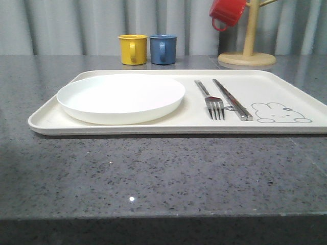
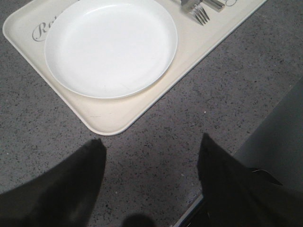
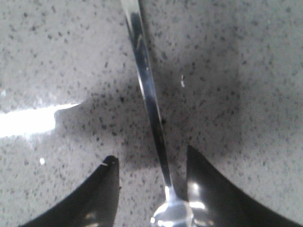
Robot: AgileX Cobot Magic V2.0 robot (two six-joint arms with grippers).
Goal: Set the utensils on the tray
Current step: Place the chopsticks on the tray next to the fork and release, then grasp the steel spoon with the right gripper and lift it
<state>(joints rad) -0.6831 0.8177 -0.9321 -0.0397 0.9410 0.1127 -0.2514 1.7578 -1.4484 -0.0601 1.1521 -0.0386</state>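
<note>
Tray (image 1: 286, 92) holding plate (image 1: 120, 97), fork (image 1: 210, 100), chopsticks (image 1: 232, 99) on speckled grey counter (image 1: 153, 173), left gripper (image 2: 150, 156) spread empty, right gripper (image 3: 151, 172) parted astride spoon (image 3: 149, 101).

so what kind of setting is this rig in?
Probably a mock dining or kitchen counter: dark speckled stone counter, a tray set with plate, fork and chopsticks, and a wooden mug tree in front of a grey curtain.

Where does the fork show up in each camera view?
Front view: fork lies on the tray, between the white plate and chopsticks.
Left wrist view: tines at the picture's upper edge, beside the plate.
Right wrist view: not there.
Shared landmark: the white plate.
</note>
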